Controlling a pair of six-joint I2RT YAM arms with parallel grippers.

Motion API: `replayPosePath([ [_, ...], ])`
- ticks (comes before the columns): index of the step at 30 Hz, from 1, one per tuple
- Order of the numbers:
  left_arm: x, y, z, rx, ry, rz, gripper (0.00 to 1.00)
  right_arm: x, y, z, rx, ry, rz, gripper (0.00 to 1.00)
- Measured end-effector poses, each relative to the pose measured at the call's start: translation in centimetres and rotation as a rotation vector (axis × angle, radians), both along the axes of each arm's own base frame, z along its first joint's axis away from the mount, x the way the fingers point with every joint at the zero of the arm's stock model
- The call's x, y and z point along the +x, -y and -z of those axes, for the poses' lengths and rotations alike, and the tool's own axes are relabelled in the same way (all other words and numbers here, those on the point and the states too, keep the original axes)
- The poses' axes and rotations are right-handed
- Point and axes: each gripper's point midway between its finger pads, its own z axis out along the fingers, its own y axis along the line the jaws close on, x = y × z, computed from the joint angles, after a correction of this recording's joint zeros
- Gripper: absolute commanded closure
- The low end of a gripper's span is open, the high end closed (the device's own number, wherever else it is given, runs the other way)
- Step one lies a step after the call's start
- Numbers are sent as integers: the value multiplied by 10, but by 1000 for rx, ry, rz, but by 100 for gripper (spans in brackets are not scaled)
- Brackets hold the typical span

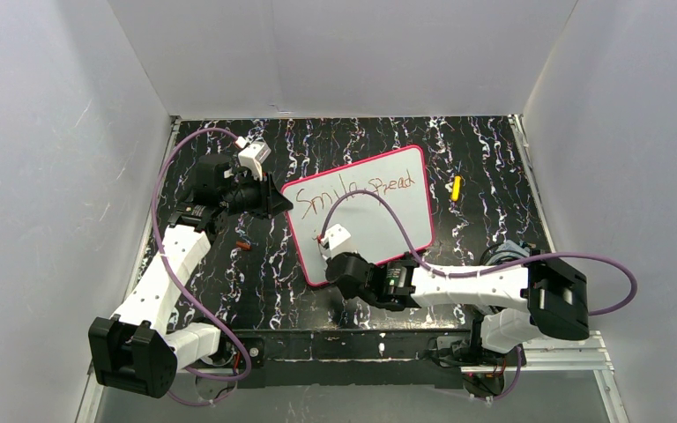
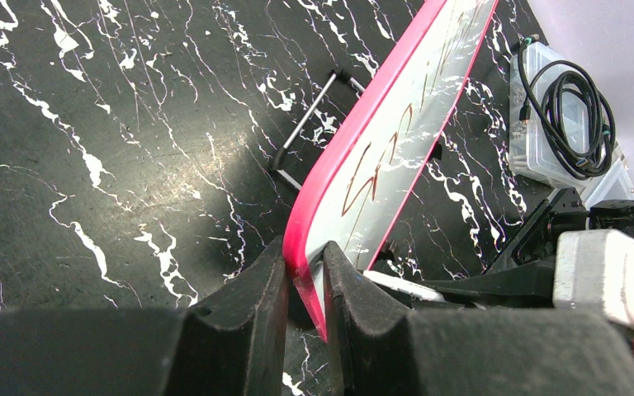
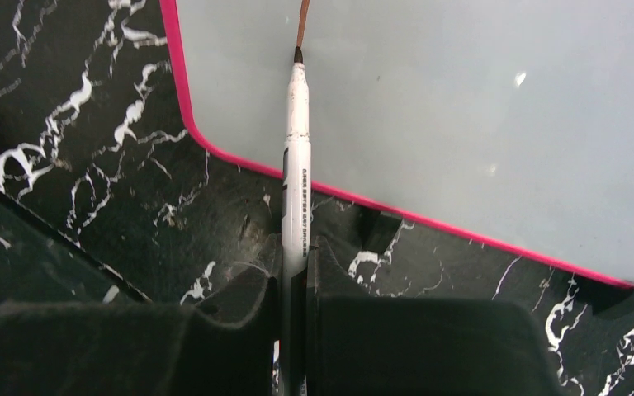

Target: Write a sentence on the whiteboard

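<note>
1. The left arm [image 1: 163,273] ran from the lower left of the top view up to the upper left, with its wrist turned rightward.
2. The left gripper [image 2: 305,266] was clamped on the pink edge of the board [image 2: 396,140], one finger on each face.
3. The right arm [image 1: 467,282] stretched from the lower right leftward to the centre.
4. The right gripper [image 3: 297,272] pinched a pen [image 3: 297,140], whose tip pointed to the top of the wrist view.

— Light: bright, even, from overhead. Pale sheen patch on the black, white-veined marble-pattern tabletop [image 2: 165,177].
— Entered. Glossy white, pink-framed whiteboard [image 2: 396,148] shows small glints. Wrist views: nearest foreground soft.
</note>
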Motion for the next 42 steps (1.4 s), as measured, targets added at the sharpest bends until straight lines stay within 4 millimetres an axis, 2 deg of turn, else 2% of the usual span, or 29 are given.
replayPosePath([
  [5,0,0,0,-2,-1,0,100,-14,1,10,-25,-31,-28,99],
  [11,0,0,0,-2,-2,0,100,-17,-5,14,-26,-29,-45,99],
  [15,0,0,0,-2,-2,0,100,-12,-17,-4,51,6,-41,99],
  [17,0,0,0,-3,-2,0,100,-8,-21,-23,108,37,-34,99],
  [20,0,0,0,-3,-1,1,100,-1,-20,-48,173,80,-7,99],
  [22,0,0,0,-3,-2,1,100,4,-20,-55,183,98,15,99],
  [30,0,1,0,-4,-2,1,100,21,-3,-47,136,92,76,99],
  [42,0,1,0,-4,-2,1,100,27,0,-30,103,55,97,99],
])
